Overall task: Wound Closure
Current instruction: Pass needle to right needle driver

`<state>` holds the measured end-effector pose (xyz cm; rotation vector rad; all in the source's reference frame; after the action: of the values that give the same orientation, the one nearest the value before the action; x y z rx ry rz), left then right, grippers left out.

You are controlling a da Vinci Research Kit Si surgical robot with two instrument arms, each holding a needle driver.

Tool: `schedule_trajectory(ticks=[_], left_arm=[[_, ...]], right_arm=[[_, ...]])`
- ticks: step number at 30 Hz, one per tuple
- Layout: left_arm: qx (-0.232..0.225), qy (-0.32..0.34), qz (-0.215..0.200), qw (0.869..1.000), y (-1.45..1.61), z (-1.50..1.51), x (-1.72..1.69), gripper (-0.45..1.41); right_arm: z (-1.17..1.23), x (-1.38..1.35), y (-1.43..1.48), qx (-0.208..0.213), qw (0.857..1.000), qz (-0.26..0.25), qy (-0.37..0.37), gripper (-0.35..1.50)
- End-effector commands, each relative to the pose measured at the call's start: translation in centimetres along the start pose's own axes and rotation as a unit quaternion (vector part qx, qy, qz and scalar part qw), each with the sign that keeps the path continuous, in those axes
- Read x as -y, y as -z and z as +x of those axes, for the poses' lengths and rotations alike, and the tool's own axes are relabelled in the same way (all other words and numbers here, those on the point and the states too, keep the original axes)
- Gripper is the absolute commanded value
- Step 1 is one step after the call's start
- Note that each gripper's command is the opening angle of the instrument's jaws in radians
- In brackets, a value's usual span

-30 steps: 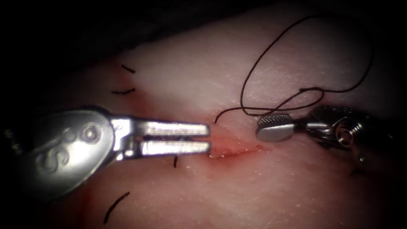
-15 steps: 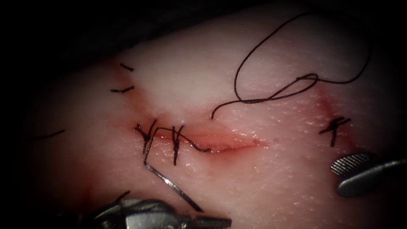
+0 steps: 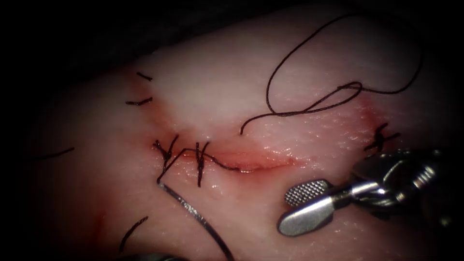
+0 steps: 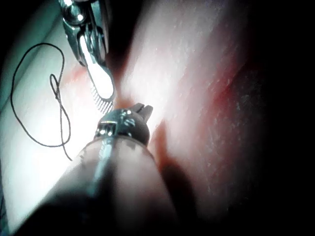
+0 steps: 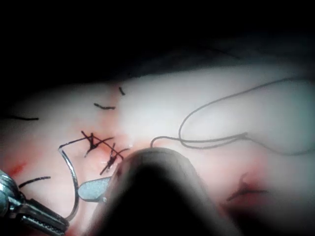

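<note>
Right tool [image 3: 304, 212] is moving in from the right edge toward the cut [image 3: 251, 166], fingers parted, holding nothing. Left tool [image 5: 34, 216] is dropping lower, fingers gripping the needle [image 3: 198, 220] near its tip end; the thin curved needle is lying outside the tissue [image 3: 232, 87], below the stitches [image 3: 183, 157], thread [image 3: 309, 108] trailing.

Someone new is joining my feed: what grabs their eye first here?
First the right gripper, open and empty, low on the tissue right of the stitches. Then the needle curving down from the sutured left end of the cut, its far end held by the left gripper. Loose thread loops above.
</note>
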<state>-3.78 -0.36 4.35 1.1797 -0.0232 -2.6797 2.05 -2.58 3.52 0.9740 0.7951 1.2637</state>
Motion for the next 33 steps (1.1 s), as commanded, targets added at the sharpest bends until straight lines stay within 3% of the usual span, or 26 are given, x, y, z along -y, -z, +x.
schedule_trajectory(ticks=[1,9,12,33], left_arm=[[0.004,-0.010,0.005,1.000,-0.05,0.01,0.10,-0.45],[0.009,-0.026,0.018,0.999,-0.02,0.03,0.12,-0.45],[0.009,-0.029,0.019,0.999,-0.01,0.05,0.11,-0.45],[0.013,-0.050,0.029,0.998,0.06,0.09,0.08,-0.45]], right_arm=[[0.16,0.10,-0.25,0.001,1.000,0.009,0.002,1.26],[0.24,0.20,-0.68,0.010,1.000,0.005,0.011,1.31],[0.26,0.21,-0.82,0.011,1.000,0.008,0.019,1.25],[0.22,0.14,-1.06,0.037,0.999,0.007,0.031,1.23]])
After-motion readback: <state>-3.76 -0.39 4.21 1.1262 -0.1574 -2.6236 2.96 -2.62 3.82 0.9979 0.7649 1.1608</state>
